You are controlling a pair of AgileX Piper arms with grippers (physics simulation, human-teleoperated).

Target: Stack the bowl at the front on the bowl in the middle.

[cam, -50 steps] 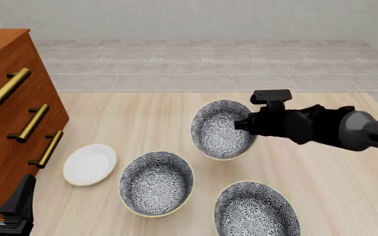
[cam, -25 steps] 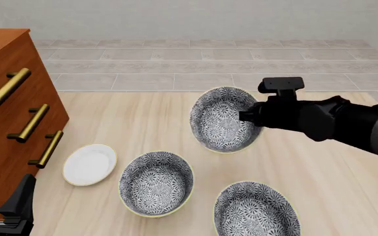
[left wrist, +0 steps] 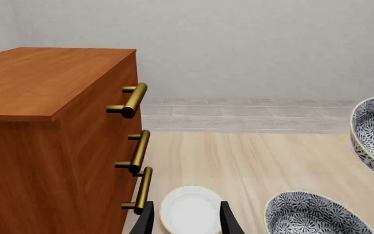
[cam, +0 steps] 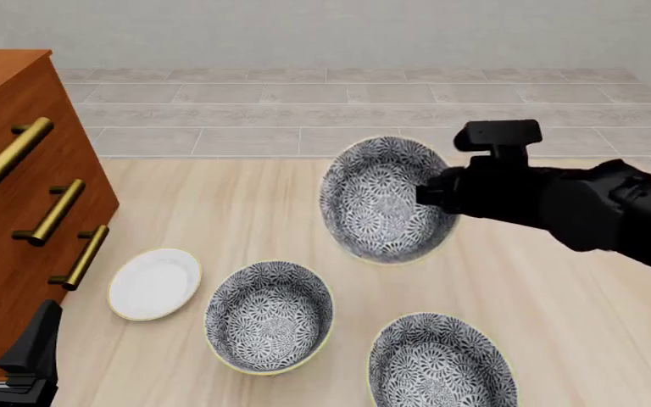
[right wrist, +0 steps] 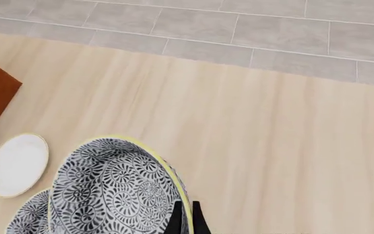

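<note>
The bowl at the front [cam: 380, 200] hangs above the table, tilted with its opening toward the camera. My right gripper [cam: 430, 197] is shut on its right rim. In the right wrist view the fingertips [right wrist: 183, 215] pinch the yellow rim of this bowl [right wrist: 109, 187]. The bowl in the middle [cam: 269, 315] rests on the table below and to the left of it, and shows in the left wrist view too [left wrist: 317, 214]. My left gripper [cam: 9, 356] stays low at the near left corner, open and holding nothing [left wrist: 185, 219].
A third patterned bowl [cam: 441, 360] sits at the near right. A small white plate [cam: 155, 282] lies left of the middle bowl. A wooden drawer cabinet [cam: 20, 195] with brass handles stands along the table's left side.
My right gripper has risen and shifted slightly right with the bowl, which is now higher off the table and tilted more. The left arm has not moved.
</note>
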